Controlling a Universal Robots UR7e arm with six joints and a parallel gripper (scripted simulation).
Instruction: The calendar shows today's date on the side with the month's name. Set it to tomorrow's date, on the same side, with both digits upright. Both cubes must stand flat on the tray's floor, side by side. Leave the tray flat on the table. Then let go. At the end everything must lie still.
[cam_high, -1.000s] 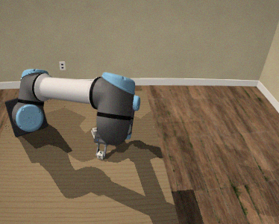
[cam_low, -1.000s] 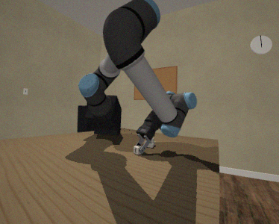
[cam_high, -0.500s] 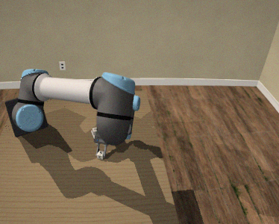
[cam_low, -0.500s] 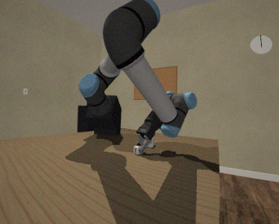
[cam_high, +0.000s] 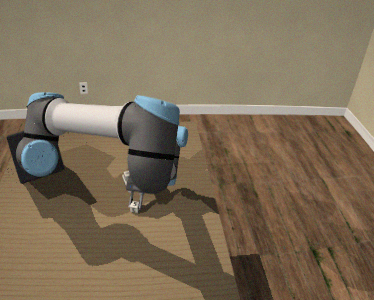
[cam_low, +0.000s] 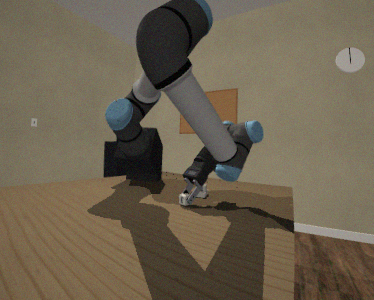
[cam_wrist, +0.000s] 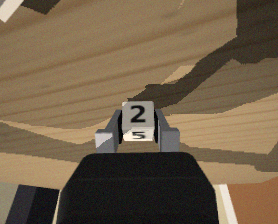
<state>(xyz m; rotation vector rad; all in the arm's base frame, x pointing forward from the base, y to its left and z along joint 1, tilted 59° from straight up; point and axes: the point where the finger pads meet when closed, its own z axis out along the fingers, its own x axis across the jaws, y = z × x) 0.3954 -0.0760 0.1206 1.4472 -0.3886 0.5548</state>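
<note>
A small white cube (cam_high: 134, 206) (cam_low: 184, 200) (cam_wrist: 138, 114) is low at the wooden table top, between the fingertips. In the wrist view it shows a black 2 on one face and a 5 on the face below it. My gripper (cam_high: 135, 201) (cam_low: 188, 196) (cam_wrist: 138, 119) is shut on this cube, one finger against each side. A white object (cam_high: 127, 177) (cam_low: 203, 191), apparently the calendar's tray, is behind the gripper, partly hidden by the arm. A white edge (cam_wrist: 9, 11) shows at the wrist view's top left corner. The other cube and the month's name cannot be made out.
The robot's dark base block (cam_low: 150, 155) stands at the back left in the exterior view. The table's right edge (cam_low: 293, 240) drops to the wooden floor (cam_high: 295, 210). The arm's shadows cross the table around the gripper.
</note>
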